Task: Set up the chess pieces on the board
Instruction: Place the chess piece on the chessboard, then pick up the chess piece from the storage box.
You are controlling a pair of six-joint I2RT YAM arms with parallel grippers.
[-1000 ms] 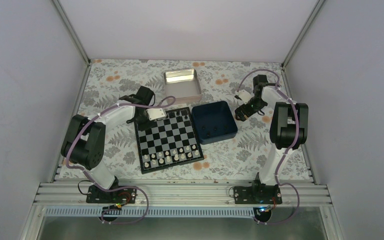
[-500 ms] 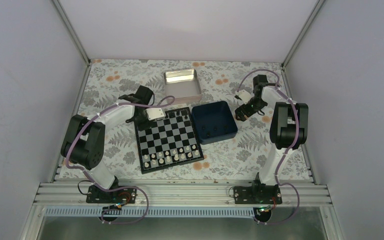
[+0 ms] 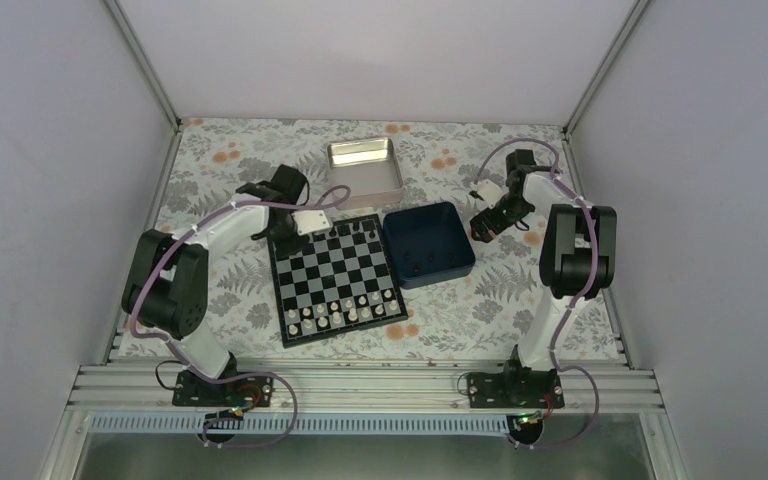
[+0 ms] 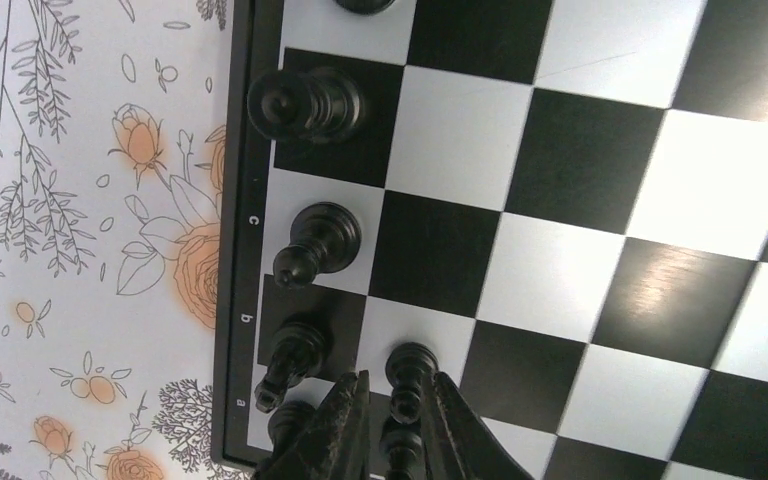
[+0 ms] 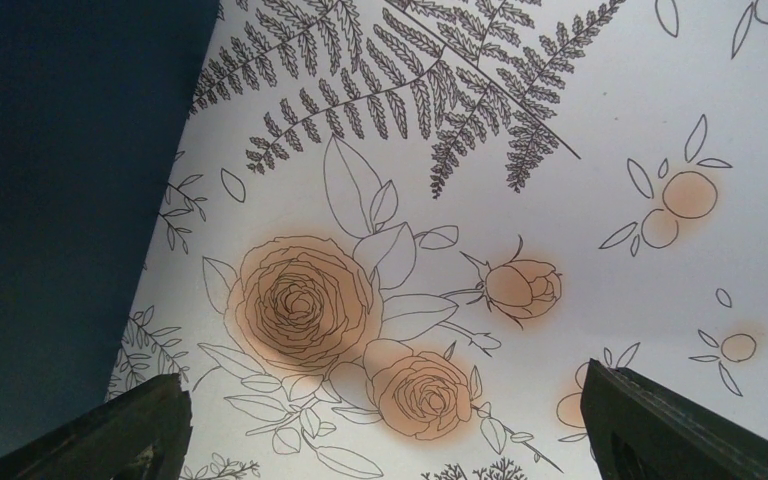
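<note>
The board (image 3: 338, 275) lies mid-table with cream-white men along its near rows and black chess pieces (image 3: 352, 231) along its far edge. My left gripper (image 3: 285, 238) hangs over the board's far-left corner. In the left wrist view its fingers (image 4: 355, 415) stand narrowly apart on either side of an upright black pawn (image 4: 410, 365), with a slim gap on the left side. Black men (image 4: 318, 240) stand on the edge squares beside it. My right gripper (image 3: 482, 228) is wide open over the floral cloth, its fingertips (image 5: 155, 415) holding nothing.
A navy blue box (image 3: 428, 243) sits right of the board, close to my right gripper, and its wall (image 5: 50, 200) fills the left of the right wrist view. A shiny metal tin (image 3: 364, 167) stands behind the board. Grey walls enclose the table.
The left gripper's jaws have parted slightly around the black pawn, and its wrist has risen a little. The right arm has not moved.
</note>
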